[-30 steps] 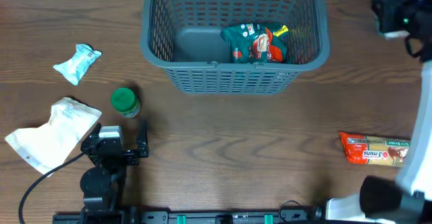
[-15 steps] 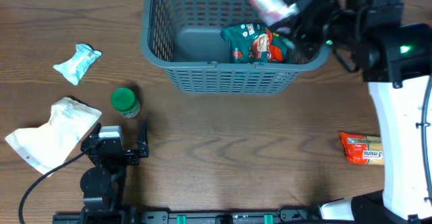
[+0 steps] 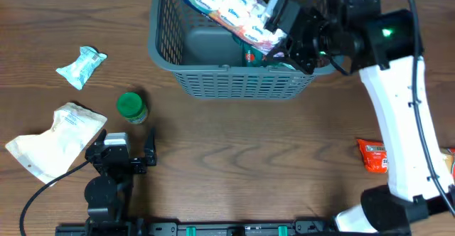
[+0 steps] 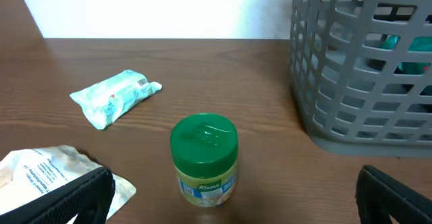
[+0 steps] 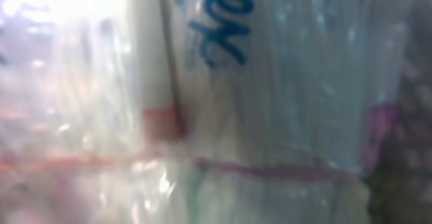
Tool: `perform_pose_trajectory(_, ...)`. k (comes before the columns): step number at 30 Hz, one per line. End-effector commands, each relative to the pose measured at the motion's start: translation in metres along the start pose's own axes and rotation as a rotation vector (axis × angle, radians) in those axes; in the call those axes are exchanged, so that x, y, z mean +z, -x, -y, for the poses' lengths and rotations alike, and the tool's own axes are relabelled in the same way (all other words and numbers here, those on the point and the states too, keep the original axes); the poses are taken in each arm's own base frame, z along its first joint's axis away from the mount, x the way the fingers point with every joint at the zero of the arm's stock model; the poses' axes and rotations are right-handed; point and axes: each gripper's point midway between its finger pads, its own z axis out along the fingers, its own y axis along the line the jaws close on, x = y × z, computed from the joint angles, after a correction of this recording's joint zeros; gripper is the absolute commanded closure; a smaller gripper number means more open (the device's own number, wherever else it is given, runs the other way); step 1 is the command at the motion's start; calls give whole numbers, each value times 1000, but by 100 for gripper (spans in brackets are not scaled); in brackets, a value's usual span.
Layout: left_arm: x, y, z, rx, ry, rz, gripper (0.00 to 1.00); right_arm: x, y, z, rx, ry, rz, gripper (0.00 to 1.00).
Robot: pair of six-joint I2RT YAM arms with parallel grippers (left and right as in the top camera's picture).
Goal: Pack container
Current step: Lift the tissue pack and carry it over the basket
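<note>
The dark grey slotted container point(image 3: 234, 85) stands at the back middle of the table; its wall also shows in the left wrist view point(image 4: 351, 96). A green snack bag point(image 3: 250, 55) lies inside it. My right gripper point(image 3: 281, 24) is shut on a clear pack of white tissue packets point(image 3: 226, 7) and holds it over the container. The pack fills the right wrist view point(image 5: 216, 102), hiding the fingers. My left gripper point(image 3: 128, 154) is open and empty near the front left, just in front of a green-lidded jar point(image 3: 131, 108), which also shows in the left wrist view point(image 4: 204, 158).
A pale blue packet point(image 3: 82, 65) lies at the far left, also in the left wrist view point(image 4: 115, 97). A white pouch point(image 3: 53, 140) lies beside my left gripper. A red snack packet point(image 3: 373, 156) lies at the right, partly behind my right arm.
My right arm has swung in from the right edge, carrying the tissue pack over the container. The left arm has not moved.
</note>
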Motion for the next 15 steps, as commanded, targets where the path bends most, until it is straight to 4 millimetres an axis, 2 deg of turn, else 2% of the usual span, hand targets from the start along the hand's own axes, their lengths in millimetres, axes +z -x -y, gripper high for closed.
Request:
perform_pose_trajectory(1, 2, -11, -2, -9, 10, -24, 1, 4, 4, 7, -46, -20, 2, 99)
perform_pose_trajectory(10, 2, -11, -2, -9, 10, -24, 1, 29, -4, 33, -79, -67, -40, 99)
perform_pose_trajectory(15, 2, -11, -2, -9, 10, -24, 1, 44, -13, 29, -71, -11, -65, 99)
